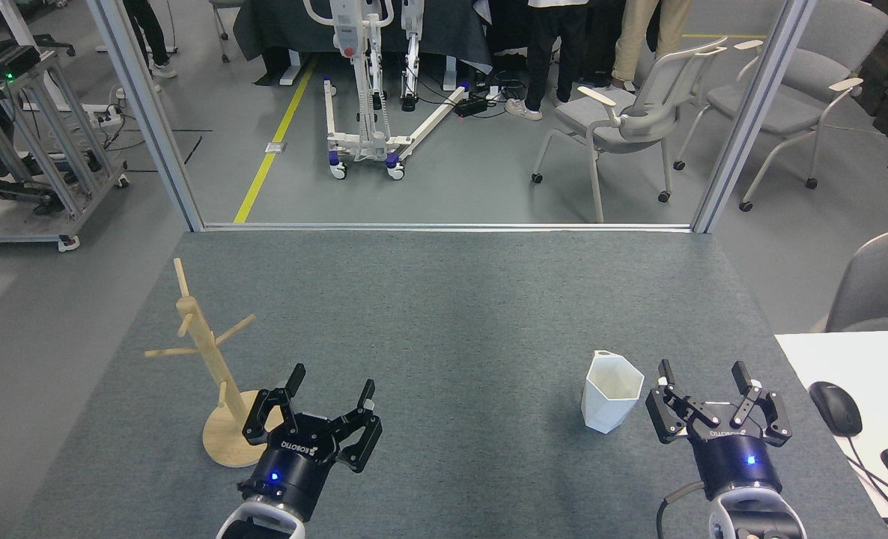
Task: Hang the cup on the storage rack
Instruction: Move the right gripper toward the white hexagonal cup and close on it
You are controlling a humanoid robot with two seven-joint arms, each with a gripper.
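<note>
My left end effector (330, 389) and right end effector (702, 374) were both spread wide, empty. Cup (612, 392) stood upright on the tabletop (444, 314), just left of the right one; rack (216, 367) beside the left. Grasp pending; next move likely needs closing on the cup.

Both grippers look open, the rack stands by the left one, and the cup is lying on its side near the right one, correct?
Not quite: the head view shows the cup standing upright, rim up. Otherwise yes: left gripper and right gripper are open, the rack by the left one.
</note>
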